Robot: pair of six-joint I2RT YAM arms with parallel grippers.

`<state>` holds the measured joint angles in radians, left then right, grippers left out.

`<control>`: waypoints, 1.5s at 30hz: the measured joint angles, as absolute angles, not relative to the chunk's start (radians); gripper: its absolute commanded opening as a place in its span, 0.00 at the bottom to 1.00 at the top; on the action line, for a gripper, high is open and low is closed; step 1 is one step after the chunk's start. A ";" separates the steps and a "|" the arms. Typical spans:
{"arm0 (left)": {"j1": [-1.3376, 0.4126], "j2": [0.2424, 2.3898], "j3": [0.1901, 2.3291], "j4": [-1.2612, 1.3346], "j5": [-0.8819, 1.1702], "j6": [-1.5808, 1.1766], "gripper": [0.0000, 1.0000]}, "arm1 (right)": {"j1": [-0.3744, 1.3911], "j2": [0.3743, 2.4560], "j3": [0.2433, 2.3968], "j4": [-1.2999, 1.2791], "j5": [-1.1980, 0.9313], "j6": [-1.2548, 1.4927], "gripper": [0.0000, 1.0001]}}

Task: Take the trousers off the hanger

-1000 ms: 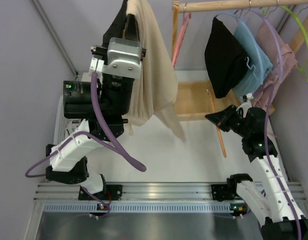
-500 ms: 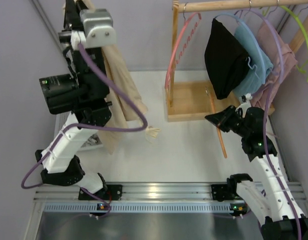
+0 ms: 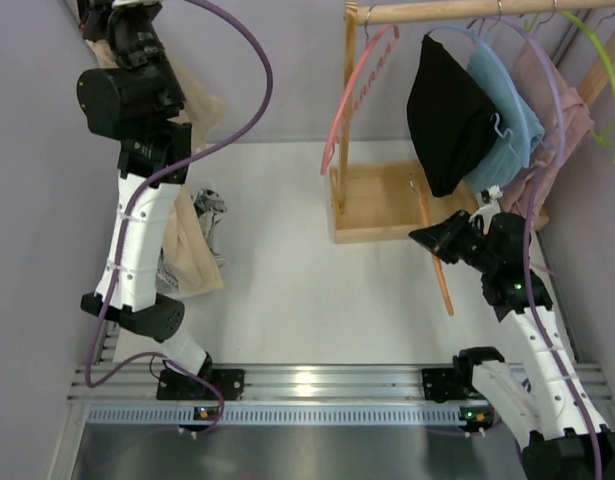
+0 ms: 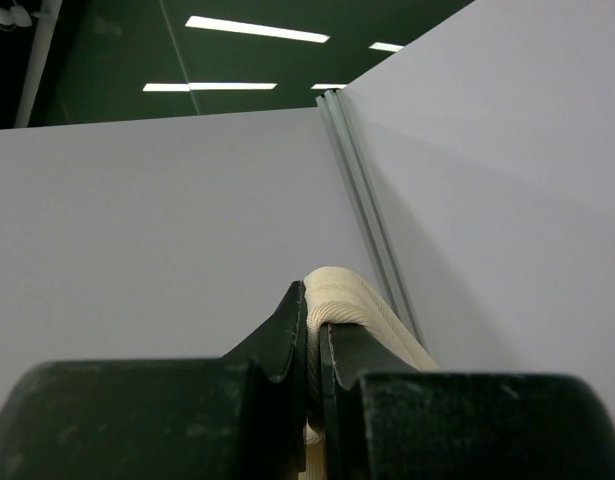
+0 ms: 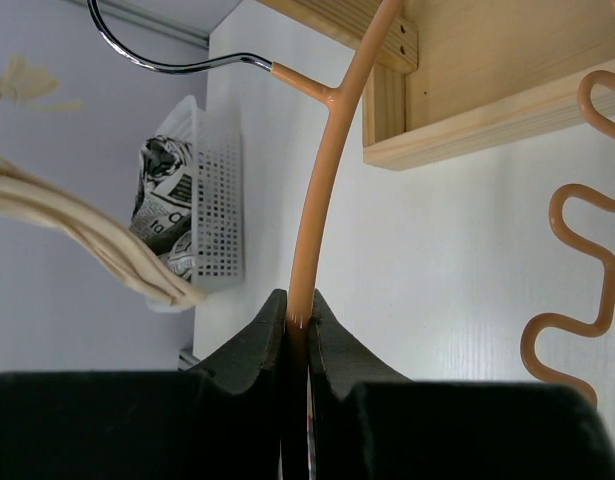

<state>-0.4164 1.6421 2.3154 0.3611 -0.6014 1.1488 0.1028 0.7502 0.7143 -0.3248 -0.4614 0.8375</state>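
The cream trousers (image 3: pixel 192 260) hang at the far left along my raised left arm, apart from every hanger. In the left wrist view my left gripper (image 4: pixel 312 302) is shut on a folded edge of the trousers (image 4: pixel 359 302), facing the wall. My right gripper (image 3: pixel 428 238) is shut on a bare orange hanger (image 3: pixel 439 270) over the table beside the wooden stand. In the right wrist view the jaws (image 5: pixel 297 305) pinch the hanger's arm (image 5: pixel 324 185), and the trousers (image 5: pixel 77 235) show at the left. A bare pink hanger (image 3: pixel 352 95) hangs on the rack.
A wooden rack (image 3: pixel 467 10) with a tray base (image 3: pixel 377 205) stands at the back right. It carries black (image 3: pixel 447 110), blue (image 3: pixel 507 115) and pink (image 3: pixel 562 130) garments and a green hanger (image 3: pixel 609 80). A white basket (image 5: pixel 209 190) with printed cloth sits at the left.
My left arm has swung far left from the rack, carrying the trousers away. The pink hanger is still bare. The right arm has not moved.
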 measured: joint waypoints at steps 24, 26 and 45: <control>0.131 1.581 1.926 0.369 -0.425 0.863 0.00 | 0.103 0.768 0.714 -0.326 -0.461 0.836 0.00; 0.160 1.531 1.816 0.373 -0.427 0.838 0.00 | 0.103 0.768 0.715 -0.330 -0.462 0.831 0.00; 0.232 0.883 1.010 0.260 -0.489 0.681 0.00 | 0.103 0.746 0.755 -0.370 -0.464 0.793 0.00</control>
<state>0.2317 0.8833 1.0096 0.2596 -0.4892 0.6811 0.1028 0.7456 0.7547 -0.3698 -0.4644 0.7925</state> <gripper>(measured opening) 0.054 0.084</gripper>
